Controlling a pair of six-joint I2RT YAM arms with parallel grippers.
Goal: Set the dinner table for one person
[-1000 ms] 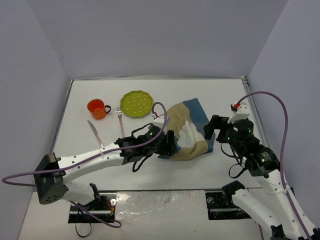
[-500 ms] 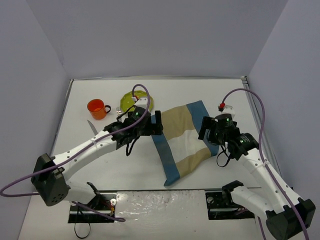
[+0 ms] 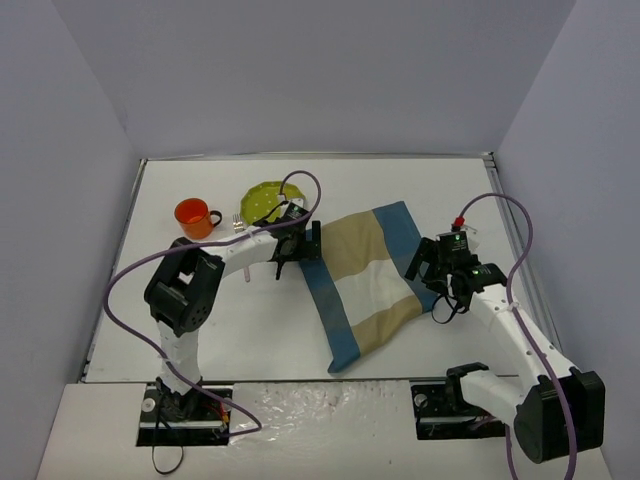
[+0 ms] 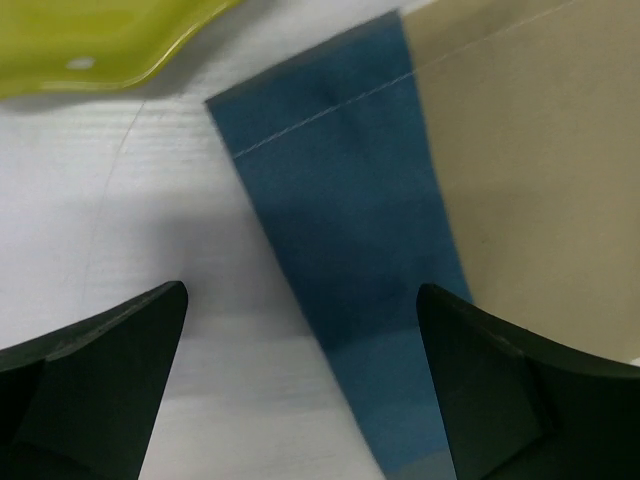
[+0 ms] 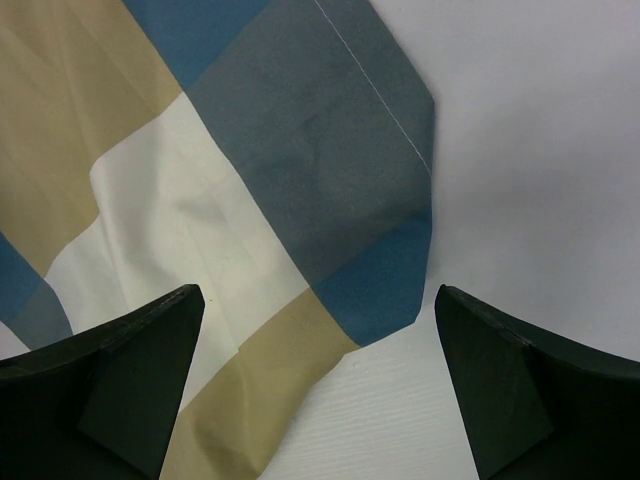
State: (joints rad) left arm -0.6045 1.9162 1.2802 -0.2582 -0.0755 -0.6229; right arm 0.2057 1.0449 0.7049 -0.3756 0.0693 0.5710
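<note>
The blue-and-tan checked placemat [image 3: 365, 275] lies spread on the white dinner table [image 3: 400, 185], with its near right side still creased. My left gripper [image 3: 308, 245] hovers open just above the placemat's far left corner; in the left wrist view the blue stripe [image 4: 340, 220] runs between the fingers [image 4: 110, 360] untouched. At the placemat's right corner my right gripper [image 3: 424, 262] stands open, and the blue corner [image 5: 385, 280] lies loose between its fingers [image 5: 130, 360]. A yellow-green plate [image 3: 262, 200], an orange cup [image 3: 192, 216] and a fork [image 3: 238, 221] sit at the far left.
The left arm's elbow [image 3: 185, 290] is folded over the table's left part. Lavender walls [image 3: 90, 150] close in the table on three sides. The plate's rim [image 4: 100, 45] lies close to the placemat's far left corner.
The bunched placemat has been pulled out flat and released by the left gripper. The left arm has since folded its elbow back, and the right gripper has dropped toward the table.
</note>
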